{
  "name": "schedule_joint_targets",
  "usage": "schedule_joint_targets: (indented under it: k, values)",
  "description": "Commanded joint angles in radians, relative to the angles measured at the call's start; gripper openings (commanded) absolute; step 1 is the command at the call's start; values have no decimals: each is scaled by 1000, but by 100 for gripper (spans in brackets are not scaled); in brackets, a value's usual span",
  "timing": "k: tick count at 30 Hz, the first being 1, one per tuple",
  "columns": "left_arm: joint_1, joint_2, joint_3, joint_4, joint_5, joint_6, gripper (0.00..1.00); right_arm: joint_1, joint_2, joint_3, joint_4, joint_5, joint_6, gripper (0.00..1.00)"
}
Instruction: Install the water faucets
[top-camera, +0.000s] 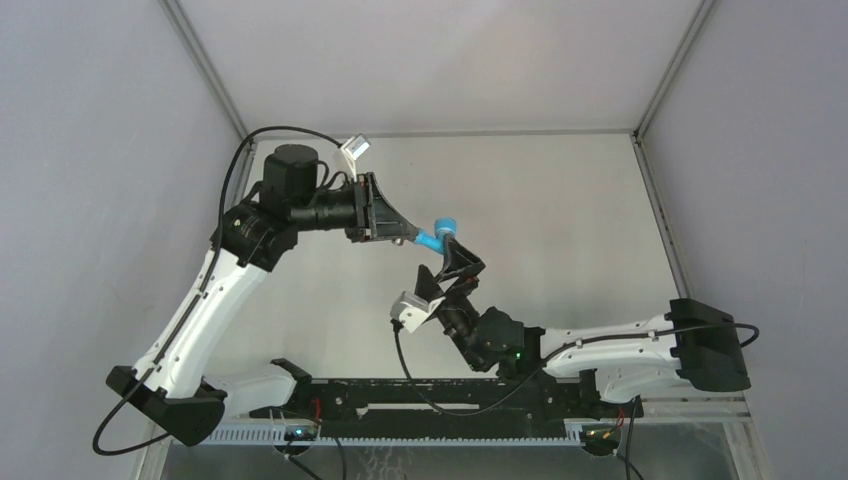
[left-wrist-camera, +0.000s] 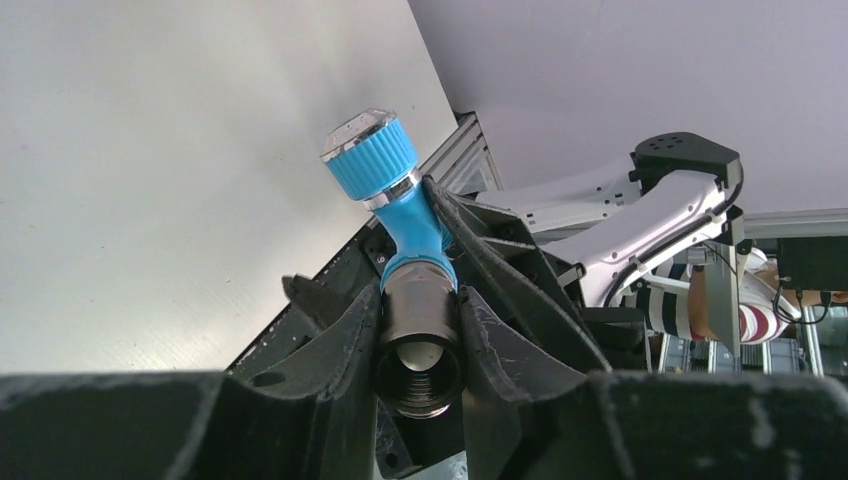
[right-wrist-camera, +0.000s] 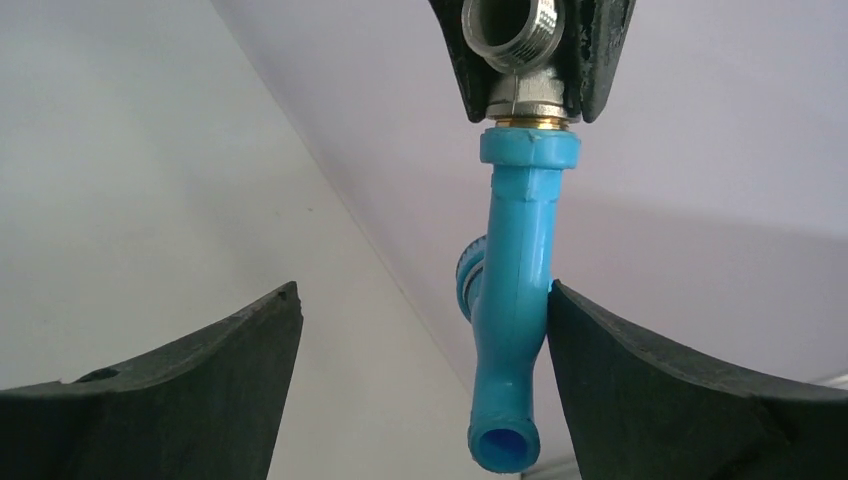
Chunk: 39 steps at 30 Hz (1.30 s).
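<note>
The water faucet (top-camera: 433, 238) is a bright-blue bent tap, held in the air above the middle of the table. My left gripper (top-camera: 408, 236) is shut on its silver threaded end (left-wrist-camera: 420, 335), and the ribbed blue knob (left-wrist-camera: 371, 158) points away from that wrist. In the right wrist view the blue body (right-wrist-camera: 517, 300) hangs down from the metal end (right-wrist-camera: 520, 60), which sits pinched between the left gripper's dark fingers. My right gripper (right-wrist-camera: 425, 290) stands open around the spout, its right-hand fingertip (right-wrist-camera: 600, 340) touching the tap's side and its left-hand one well apart. The same open right gripper (top-camera: 446, 266) shows from above.
The white table (top-camera: 560, 220) is fenced by grey walls and aluminium corner rails (top-camera: 655, 210). A black mounting rail (top-camera: 450, 400) carrying both arm bases runs along the near edge.
</note>
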<state>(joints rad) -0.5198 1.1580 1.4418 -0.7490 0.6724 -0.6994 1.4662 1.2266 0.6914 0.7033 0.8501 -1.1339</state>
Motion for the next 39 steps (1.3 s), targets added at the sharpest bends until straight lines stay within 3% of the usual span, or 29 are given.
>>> schedule_joint_targets:
  k: [1,10,15,21,26,31,39]
  values:
    - [-2,-34,-5,55,58,-9,0,15,19,0,227,89,-177,89]
    - [-2,-17,43,17,61,26,0,-23,-67,41,0,82,39,21]
    - [-3,-25,30,22,68,23,0,-45,-119,60,-138,40,179,0]
    - [-3,-28,20,28,83,47,0,-66,-199,101,-379,-140,387,0]
    - [-3,-32,20,28,91,77,0,-192,-339,157,-661,-628,695,0]
    - [-5,-38,-2,67,117,71,0,-391,-375,183,-699,-1002,916,0]
    - [-19,-58,-19,101,113,103,0,-572,-293,241,-720,-1450,1168,0]
